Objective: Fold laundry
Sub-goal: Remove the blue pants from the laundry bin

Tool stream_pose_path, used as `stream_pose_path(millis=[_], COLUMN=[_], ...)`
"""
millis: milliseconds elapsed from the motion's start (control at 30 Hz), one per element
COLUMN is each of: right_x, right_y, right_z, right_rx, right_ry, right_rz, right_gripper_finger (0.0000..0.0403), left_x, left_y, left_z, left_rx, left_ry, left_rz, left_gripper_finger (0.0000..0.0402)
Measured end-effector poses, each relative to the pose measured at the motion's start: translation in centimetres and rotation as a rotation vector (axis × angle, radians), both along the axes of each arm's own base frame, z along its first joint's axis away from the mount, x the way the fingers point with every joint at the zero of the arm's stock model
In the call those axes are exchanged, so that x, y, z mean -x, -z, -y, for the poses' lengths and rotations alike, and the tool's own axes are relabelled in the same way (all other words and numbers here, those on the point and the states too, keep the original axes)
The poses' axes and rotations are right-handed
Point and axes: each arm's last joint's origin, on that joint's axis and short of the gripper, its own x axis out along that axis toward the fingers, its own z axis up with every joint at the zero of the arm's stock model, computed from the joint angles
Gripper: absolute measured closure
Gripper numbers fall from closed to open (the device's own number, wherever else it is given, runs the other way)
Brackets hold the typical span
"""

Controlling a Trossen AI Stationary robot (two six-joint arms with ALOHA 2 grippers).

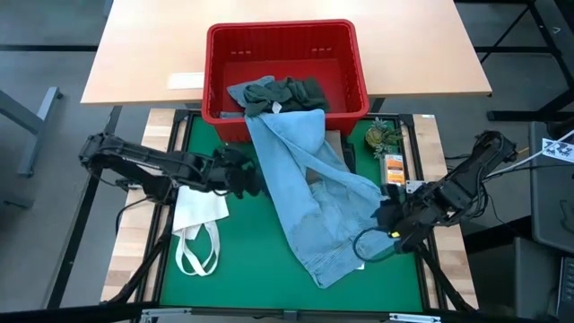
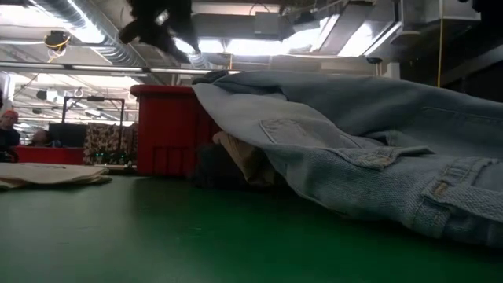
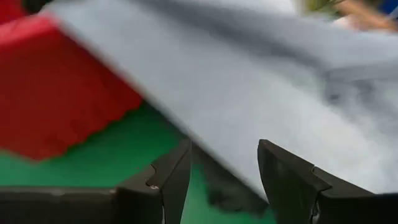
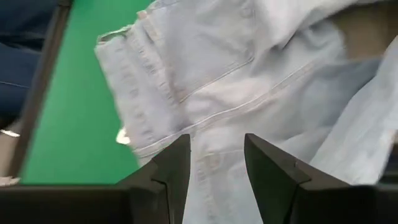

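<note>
Light blue jeans (image 2: 377, 157) nearest low cam, draped from red basket (image 1: 287, 54) rim across green mat (image 1: 242, 269). Left gripper (image 1: 244, 175) at jeans' left edge, fingers apart, holding nothing. Right gripper (image 1: 387, 220) at right edge, fingers apart, empty. Tote bag (image 1: 199, 220) beside left arm.

We're in a big open workshop or lab hall: bare silver ducts (image 2: 86, 39) and pipes run under a high ceiling with strip lights, and people (image 2: 9, 130) sit far back at cluttered benches. Up close, a black metal frame (image 1: 90, 206) rings the green work mat (image 1: 260, 260), a plain wooden desk (image 1: 143, 45) beyond.
</note>
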Motion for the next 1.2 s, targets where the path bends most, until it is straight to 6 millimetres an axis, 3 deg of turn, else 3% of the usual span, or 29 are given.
stream_pose_path(millis=[567, 1033, 1200], right_x=[-2.6, -2.7, -3.1], right_y=[3.1, 3.2, 3.3], right_z=[-2.2, -2.3, -2.6], right_rx=[0.194, 0.222, 0.209], right_ry=[-0.125, -0.160, -0.155], right_rz=[-0.106, -0.105, -0.074], right_gripper_finger=[0.0253, 0.0253, 0.0253], left_x=[-0.6, -1.7, -1.9], left_y=[1.0, 1.1, 1.2], left_z=[-7.1, -9.8, -10.2], left_rx=[0.070, 0.099, 0.079], left_ry=[-0.257, -0.244, -0.223], left_rz=[-0.001, 0.068, 0.054], left_gripper_finger=[0.0223, 0.0223, 0.0257])
